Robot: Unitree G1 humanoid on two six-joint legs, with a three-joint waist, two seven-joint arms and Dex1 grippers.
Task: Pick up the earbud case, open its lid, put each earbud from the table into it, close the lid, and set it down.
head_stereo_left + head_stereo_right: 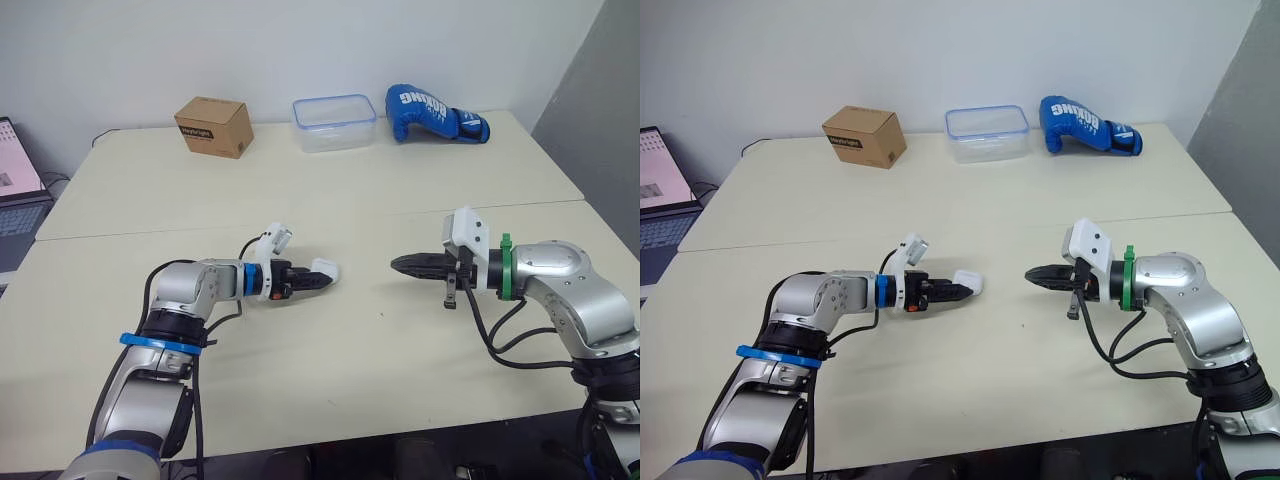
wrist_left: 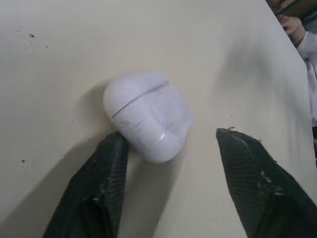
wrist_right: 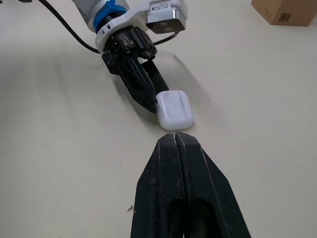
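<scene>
The earbud case (image 2: 146, 116), lid shut, is framed on the table (image 1: 300, 200) left of centre by the left gripper (image 1: 318, 279), whose fingers are spread, probably to let it go. The right gripper (image 1: 398, 264) is clenched empty, facing it from the right.

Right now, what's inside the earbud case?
Cannot tell: the earbud case is shut, its seam closed, so the interior is covered. It lies on the table between the open left pincer's fingers, touching one finger.
</scene>
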